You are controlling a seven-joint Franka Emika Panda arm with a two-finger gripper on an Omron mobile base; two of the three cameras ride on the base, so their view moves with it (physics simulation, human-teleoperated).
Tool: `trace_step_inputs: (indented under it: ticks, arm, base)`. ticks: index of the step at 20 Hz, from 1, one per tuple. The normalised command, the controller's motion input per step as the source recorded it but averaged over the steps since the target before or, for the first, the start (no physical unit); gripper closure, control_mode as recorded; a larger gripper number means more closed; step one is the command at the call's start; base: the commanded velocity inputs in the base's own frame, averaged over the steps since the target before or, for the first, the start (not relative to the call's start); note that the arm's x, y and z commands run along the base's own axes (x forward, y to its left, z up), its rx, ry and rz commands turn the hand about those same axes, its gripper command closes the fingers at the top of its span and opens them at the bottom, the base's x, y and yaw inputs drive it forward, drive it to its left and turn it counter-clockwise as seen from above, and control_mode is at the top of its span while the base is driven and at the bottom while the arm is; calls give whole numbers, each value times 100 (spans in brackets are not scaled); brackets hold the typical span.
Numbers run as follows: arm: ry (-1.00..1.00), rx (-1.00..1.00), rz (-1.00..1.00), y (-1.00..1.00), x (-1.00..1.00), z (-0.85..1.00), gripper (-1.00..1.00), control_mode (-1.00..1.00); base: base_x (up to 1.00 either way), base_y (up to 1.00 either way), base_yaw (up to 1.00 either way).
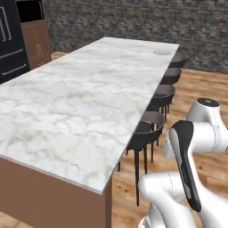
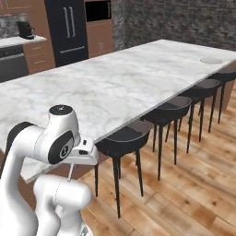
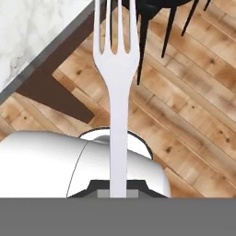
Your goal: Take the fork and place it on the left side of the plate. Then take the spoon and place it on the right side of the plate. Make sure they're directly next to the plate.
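Fork first: from the left base view, the plate (image 1: 162, 52) sits at the far end of the long marble worktop (image 1: 75, 102), well apart from the robot, which stands off the near corner beside the stools (image 1: 149, 129).

From the right base view, the same plate (image 2: 211, 60) lies far down the worktop, past 4 stools.

In the hand view, the tool (image 3: 119, 193) is clamped on the fork (image 3: 118, 92), handle pinched low, tines pointing out over the wooden floor (image 3: 193, 115). I judge step 1 half done: the fork is taken but not yet placed, and the spoon's turn is left.
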Motion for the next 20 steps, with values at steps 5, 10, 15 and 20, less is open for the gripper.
trace_step_inputs:
  ticks: [5,10,15,20]
  arm:
    - [0,0,0,0,0,0,100,100]
    - [0,0,0,0,0,0,100,100]
    - [0,0,0,0,0,0,100,100]
    - [0,0,0,0,0,0,100,100]
  base:
    - [47,-100,3]
    - [43,-100,7]
    - [56,-100,9]
    - [72,-97,16]
